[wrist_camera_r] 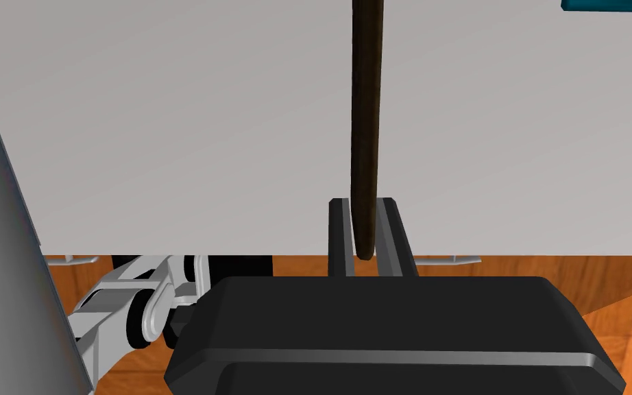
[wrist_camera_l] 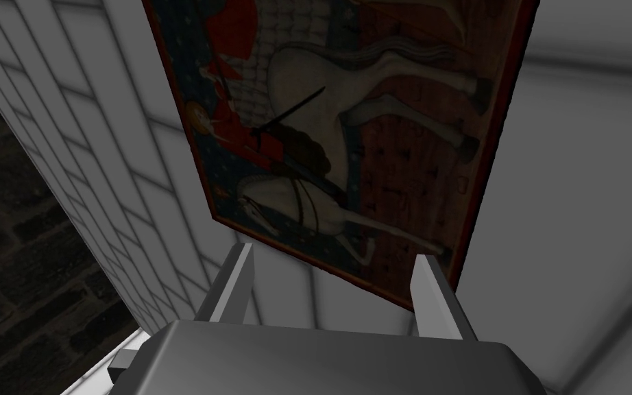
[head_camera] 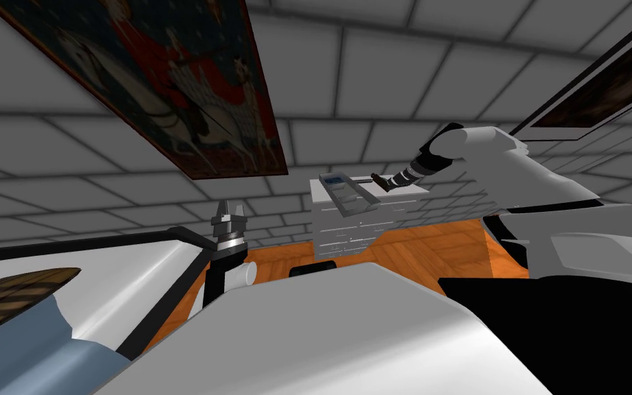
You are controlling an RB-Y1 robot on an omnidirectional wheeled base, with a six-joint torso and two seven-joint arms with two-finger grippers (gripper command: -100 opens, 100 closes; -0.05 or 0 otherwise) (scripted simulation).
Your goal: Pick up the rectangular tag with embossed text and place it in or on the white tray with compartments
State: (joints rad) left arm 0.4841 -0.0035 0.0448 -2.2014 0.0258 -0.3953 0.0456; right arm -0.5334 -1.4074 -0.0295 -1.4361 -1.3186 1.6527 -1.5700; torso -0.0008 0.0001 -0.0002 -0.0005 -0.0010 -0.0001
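Light grey fingers of the left gripper (head_camera: 229, 211) point up toward the wall on the near left of the head view, the forearm standing upright just beside the robot's body. In the left wrist view these fingers (wrist_camera_l: 239, 281) stand apart with nothing between them, so this hand is open and idle.

Further right and farther off, a white chest of drawers (head_camera: 349, 230) stands on an orange-brown wooden floor (head_camera: 417, 243) against the brick wall. The white tray (head_camera: 350, 200) lies on its top, long and narrow, with a bluish patch at its far end.

Right of the tray, the right arm reaches out with its elbow raised and bent, forearm angled down to the chest's top, and the right gripper (head_camera: 379, 180) sits just beside the tray's right side, apart from it.

The right wrist view gives what the head view is too small to show. The two fingers are closed on the near end of the tag (wrist_camera_r: 366, 123), a thin dark brown strip seen edge-on, which runs away from the gripper over the pale grey top of the chest. Whether the tag touches that top or is held just above it cannot be told. Because only the tag's edge faces the camera, its lettered face is hidden and no writing can be read. A teal object (wrist_camera_r: 609, 4) lies on the same top, off to the right of the tag.
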